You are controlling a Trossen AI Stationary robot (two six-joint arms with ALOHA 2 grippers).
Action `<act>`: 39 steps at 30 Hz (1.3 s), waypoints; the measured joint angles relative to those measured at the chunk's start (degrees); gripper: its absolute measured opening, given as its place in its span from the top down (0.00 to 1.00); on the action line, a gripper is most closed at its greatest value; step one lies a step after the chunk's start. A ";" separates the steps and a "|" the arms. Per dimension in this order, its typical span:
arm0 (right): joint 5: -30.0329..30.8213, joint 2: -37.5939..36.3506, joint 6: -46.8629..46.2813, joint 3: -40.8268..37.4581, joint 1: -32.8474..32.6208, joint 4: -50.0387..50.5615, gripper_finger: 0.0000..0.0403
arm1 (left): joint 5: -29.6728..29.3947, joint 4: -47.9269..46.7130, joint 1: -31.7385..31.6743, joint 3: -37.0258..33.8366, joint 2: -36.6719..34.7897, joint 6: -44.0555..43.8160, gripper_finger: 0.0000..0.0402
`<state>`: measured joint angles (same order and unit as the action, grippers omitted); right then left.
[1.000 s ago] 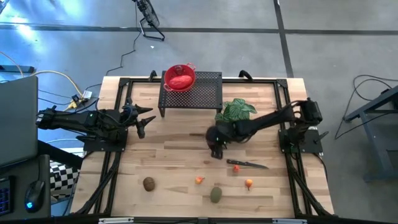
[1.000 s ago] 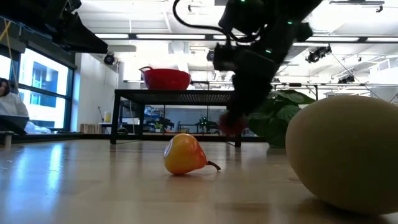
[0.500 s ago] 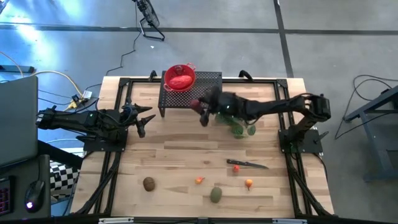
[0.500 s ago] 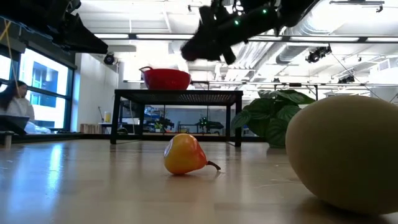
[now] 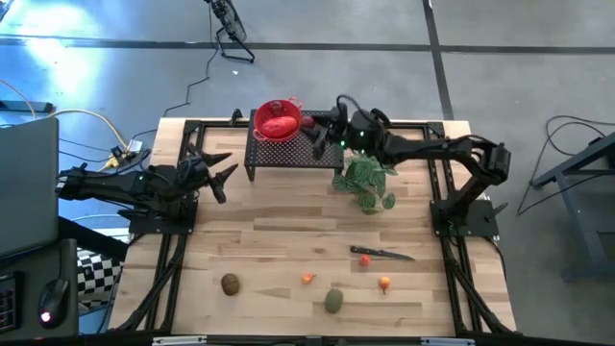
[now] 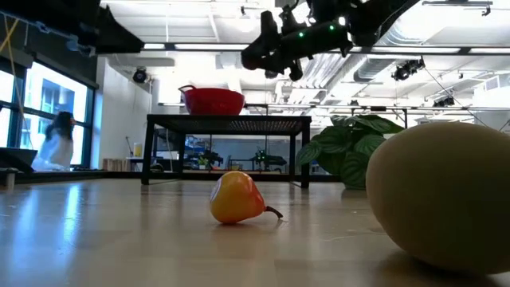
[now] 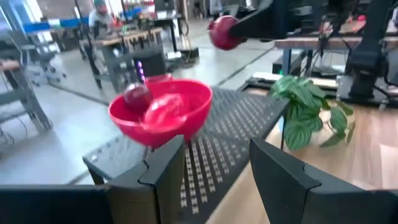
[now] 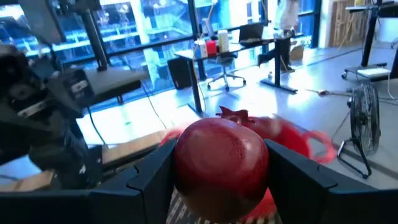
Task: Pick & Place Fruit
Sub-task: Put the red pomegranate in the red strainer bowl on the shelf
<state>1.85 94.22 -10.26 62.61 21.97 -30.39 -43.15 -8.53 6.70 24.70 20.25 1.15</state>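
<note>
My right gripper [image 5: 320, 131] is shut on a dark-red round fruit [image 8: 221, 158], level above the black mesh stand [image 5: 322, 146], just right of the red bowl [image 5: 277, 120]. The bowl stands on that stand and holds a red oblong fruit [image 7: 163, 109] and another dark-red round one [image 7: 135, 96]. On the table near its front edge lie a brown oval fruit [image 5: 230, 284], an olive-green oval [image 5: 333, 301] and two tiny orange ones [image 5: 307, 279] [image 5: 384, 284]. My left gripper [image 5: 216, 173] waits open and empty at the table's left. My right gripper pinches the round fruit between its two fingers [image 8: 152, 177], one on each of its opposite sides [image 8: 186, 162]. The fingers come level from the table's right, pointing toward the bowl. The fruit [image 7: 222, 32] is lifted clear, higher than the bowl's rim.
A green leafy plant [image 5: 365, 178] lies under my right arm. A black-handled knife [image 5: 380, 255] lies right of centre. The low view has one orange fruit [image 6: 237, 198] in mid-table and the olive-green oval [image 6: 442, 199] close by. A person moves in the room at left.
My right gripper has risen from the table's middle with the dark-red fruit and swung toward the far edge and left, to a place over the mesh stand beside the bowl. It has tipped from pointing down to level. The fruit is lifted clear.
</note>
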 joint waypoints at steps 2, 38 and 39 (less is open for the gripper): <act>-2.08 0.70 0.01 1.97 1.43 -0.07 0.47 | -0.05 0.60 0.01 0.44 0.01 0.36 0.56; -6.89 14.04 -1.91 14.25 5.51 -2.63 0.47 | -2.45 1.13 0.02 0.53 0.11 0.09 0.56; -6.64 14.67 -1.98 15.07 5.52 -2.67 0.47 | -2.45 1.15 0.02 0.53 0.11 0.09 0.56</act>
<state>-4.80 108.89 -12.24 77.68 27.49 -33.06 -45.60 -7.38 6.72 25.23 20.36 1.23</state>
